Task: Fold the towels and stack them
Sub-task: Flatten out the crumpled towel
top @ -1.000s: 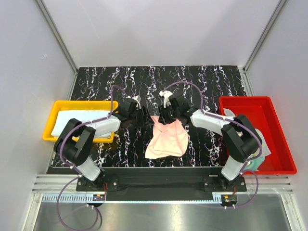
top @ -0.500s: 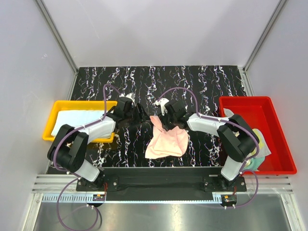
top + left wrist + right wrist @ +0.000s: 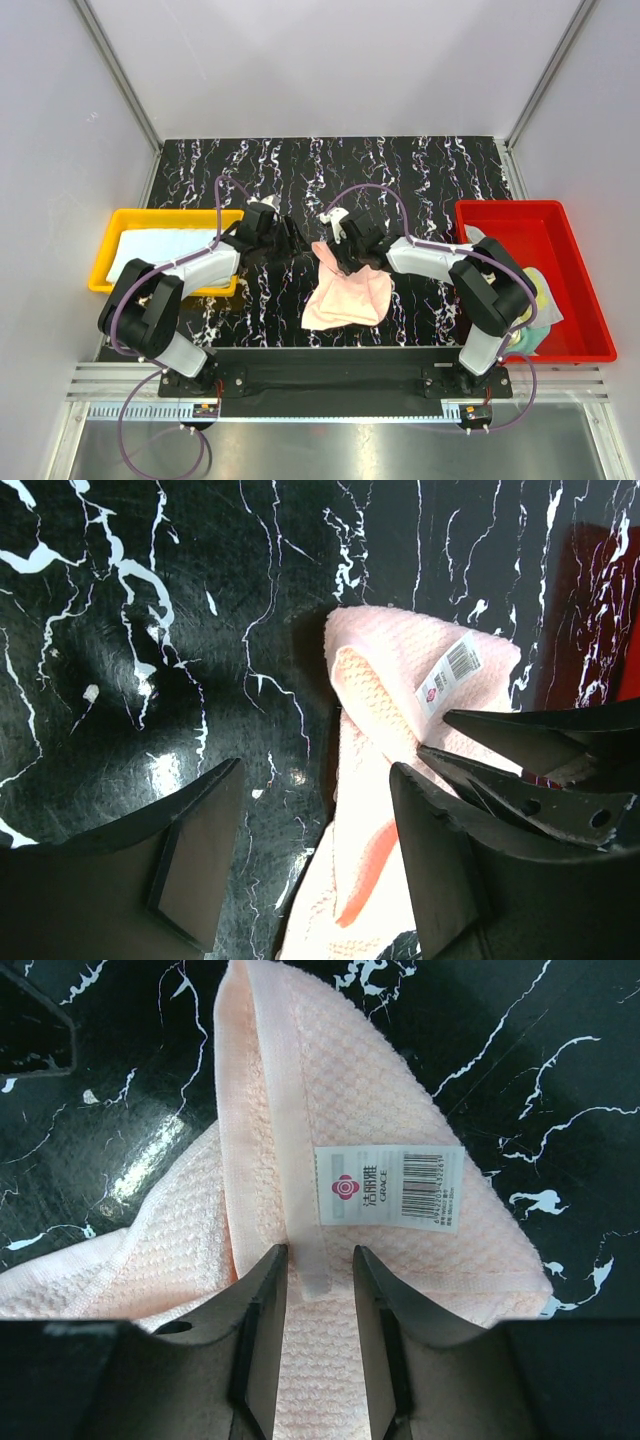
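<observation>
Pink towel (image 3: pixel 380 1290), white tag (image 3: pixel 389 1188) reading GRACE, barcode

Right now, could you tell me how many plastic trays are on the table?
2. The yellow tray sits at the table's left edge with a pale towel inside; the red tray sits at the right edge, holding more cloths partly hidden behind the right arm.

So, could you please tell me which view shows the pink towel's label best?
The right wrist view: the label is near its middle, flat, barcode and logo sharp, just above the right claw. The left wrist view shows it small and tilted. In the top view the right arm hides it.
</observation>
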You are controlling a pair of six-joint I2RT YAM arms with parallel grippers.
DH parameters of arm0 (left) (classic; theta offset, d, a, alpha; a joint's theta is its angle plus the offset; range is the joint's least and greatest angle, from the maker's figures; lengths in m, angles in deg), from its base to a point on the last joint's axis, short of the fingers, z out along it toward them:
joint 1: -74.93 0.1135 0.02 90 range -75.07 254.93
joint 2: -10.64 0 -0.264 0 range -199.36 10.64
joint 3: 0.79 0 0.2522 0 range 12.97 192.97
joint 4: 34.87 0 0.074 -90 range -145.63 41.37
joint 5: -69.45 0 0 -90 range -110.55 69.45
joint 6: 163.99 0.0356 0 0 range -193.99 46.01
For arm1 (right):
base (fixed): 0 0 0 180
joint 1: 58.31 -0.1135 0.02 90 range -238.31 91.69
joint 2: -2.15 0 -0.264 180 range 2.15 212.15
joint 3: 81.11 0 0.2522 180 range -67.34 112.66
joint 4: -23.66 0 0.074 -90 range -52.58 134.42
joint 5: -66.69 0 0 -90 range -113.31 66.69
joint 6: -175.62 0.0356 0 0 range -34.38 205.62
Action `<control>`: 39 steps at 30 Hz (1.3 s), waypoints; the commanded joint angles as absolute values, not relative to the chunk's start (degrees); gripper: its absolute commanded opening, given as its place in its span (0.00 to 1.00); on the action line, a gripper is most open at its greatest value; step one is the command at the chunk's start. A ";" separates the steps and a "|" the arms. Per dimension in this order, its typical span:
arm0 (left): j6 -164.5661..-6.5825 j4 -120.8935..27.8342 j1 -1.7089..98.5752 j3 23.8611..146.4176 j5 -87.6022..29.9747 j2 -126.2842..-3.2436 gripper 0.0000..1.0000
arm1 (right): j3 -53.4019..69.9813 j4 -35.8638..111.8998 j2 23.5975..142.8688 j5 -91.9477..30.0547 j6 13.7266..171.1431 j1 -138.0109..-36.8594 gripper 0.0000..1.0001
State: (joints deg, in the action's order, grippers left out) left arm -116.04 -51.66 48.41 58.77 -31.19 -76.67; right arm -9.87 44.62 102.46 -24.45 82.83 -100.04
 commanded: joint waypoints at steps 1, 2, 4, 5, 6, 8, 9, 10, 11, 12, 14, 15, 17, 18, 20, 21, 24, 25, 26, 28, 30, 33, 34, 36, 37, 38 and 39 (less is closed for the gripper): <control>-115.57 -49.95 48.57 58.76 -29.87 -74.26 0.65 | -9.78 44.54 102.96 -24.62 81.67 -101.11 0.41; -115.57 -50.04 48.57 58.67 -29.87 -74.26 0.65 | -9.78 44.72 103.14 -24.54 81.58 -101.11 0.42; -115.57 -49.95 48.57 58.59 -29.78 -74.35 0.65 | -9.60 44.89 103.84 -23.66 81.40 -101.20 0.42; -115.65 -49.86 48.65 58.59 -29.87 -74.26 0.65 | -9.60 44.72 104.02 -23.66 81.40 -101.20 0.38; -115.65 -49.86 48.65 58.59 -30.04 -74.26 0.65 | -9.51 44.46 104.19 -22.26 81.75 -101.29 0.31; -115.57 -49.78 48.57 58.50 -30.04 -74.26 0.65 | -9.34 44.02 103.84 -21.11 82.19 -101.29 0.07; -115.39 -49.78 48.57 58.50 -30.04 -74.09 0.65 | -9.16 43.75 103.58 -19.28 82.80 -101.29 0.02; -115.13 -49.69 48.57 58.50 -29.96 -74.08 0.65 | -8.81 43.84 102.71 -18.48 83.16 -101.29 0.00; -114.43 -49.78 48.57 58.50 -29.78 -74.08 0.65 | -8.37 44.27 102.18 -17.95 83.59 -101.20 0.00; -114.16 -49.43 48.57 58.50 -30.04 -74.08 0.65 | -7.15 44.63 101.74 -16.99 84.73 -101.29 0.00; -113.90 -46.89 48.57 57.71 -31.18 -74.17 0.65 | -5.13 47.33 100.68 -16.54 86.83 -101.11 0.00; -113.90 -46.18 48.57 57.45 -32.14 -74.26 0.65 | -2.59 48.31 100.59 -16.89 88.33 -101.11 0.00; -113.90 -43.73 48.39 56.74 -33.20 -74.52 0.65 | 0.05 50.78 101.82 -18.64 89.57 -100.41 0.00; -113.90 -42.75 48.30 56.48 -34.69 -75.05 0.65 | 2.59 51.30 102.43 -20.21 91.05 -100.06 0.00; -113.55 -41.87 47.78 56.74 -35.67 -75.75 0.65 | 5.24 53.49 104.54 -21.19 92.38 -98.92 0.00; -113.37 -41.95 47.60 57.09 -35.76 -76.54 0.64 | 7.60 54.12 105.15 -21.63 93.61 -98.48 0.00; -112.58 -40.47 46.55 56.92 -36.19 -77.16 0.63 | 10.86 54.91 107.00 -23.21 95.28 -96.55 0.00; -112.49 -39.76 46.11 56.83 -36.37 -77.16 0.62 | 11.57 55.09 107.88 -23.22 95.38 -96.11 0.00; -112.23 -38.63 45.76 57.00 -36.46 -77.33 0.61 | 12.02 55.00 108.32 -24.96 95.55 -95.75 0.00; -112.31 -38.17 44.71 57.44 -35.59 -78.12 0.60 | 13.86 55.53 109.98 -26.11 95.99 -94.26 0.00; -113.54 -40.80 44.17 59.02 -33.31 -79.79 0.60 | 14.39 55.09 110.78 -27.43 97.04 -91.99 0.00; -115.30 -40.82 43.82 58.42 -32.24 -80.94 0.61 | 14.83 54.30 112.71 -28.57 98.62 -89.61 0.00; -115.65 -39.94 43.65 58.24 -32.50 -81.11 0.62 | 14.92 54.30 113.07 -29.19 98.63 -88.21 0.00; -115.74 -38.44 43.03 58.41 -32.86 -81.72 0.63 | 14.75 53.95 113.42 -30.24 98.63 -87.58 0.00; -115.66 -38.35 42.85 59.19 -32.77 -81.99 0.64 | 14.75 53.77 113.86 -30.60 98.54 -87.40 0.00; -115.65 -38.52 42.59 59.72 -32.68 -82.43 0.64 | 14.75 53.60 113.86 -30.77 98.54 -87.23 0.00; -115.57 -38.44 42.24 60.16 -32.68 -83.13 0.64 | 14.40 53.33 113.86 -30.95 98.71 -87.14 0.00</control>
